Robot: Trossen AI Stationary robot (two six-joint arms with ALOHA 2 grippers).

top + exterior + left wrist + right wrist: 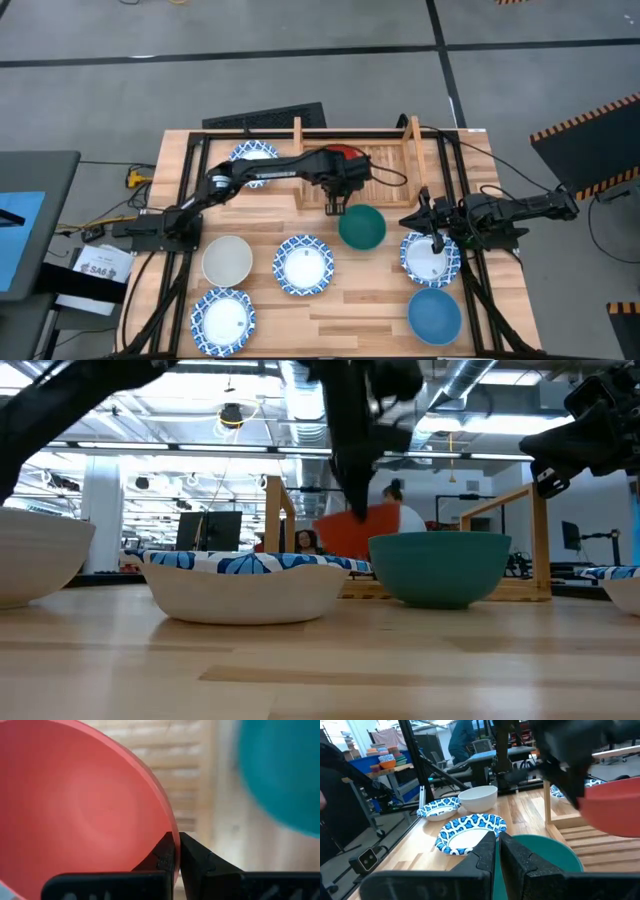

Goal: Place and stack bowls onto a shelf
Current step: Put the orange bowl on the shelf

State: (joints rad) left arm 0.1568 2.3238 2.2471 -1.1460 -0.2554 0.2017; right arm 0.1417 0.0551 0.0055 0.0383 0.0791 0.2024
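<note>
My left gripper (336, 195) is shut on the red bowl (345, 152) above the slatted wooden shelf (385, 185). The bowl also shows in the low view (365, 530) and the right wrist view (615, 810). The green bowl (361, 227) stands on the table just near of the shelf. My right gripper (434, 240) is shut and empty, raised above a white bowl with a blue patterned rim (430, 262). My left gripper (176, 845) pinches the red bowl's rim (171, 827), one finger inside the bowl and one outside. The fingers come from above, pointing down. The bowl hangs tilted and lifted clear above the shelf's slats (590, 845).
On the table stand an off-white bowl (227, 260), patterned bowls at centre (303, 264), near left (223, 318) and far left (253, 153), and a blue bowl (434, 313) near right. The shelf's upright posts (298, 130) (412, 135) flank the red bowl.
</note>
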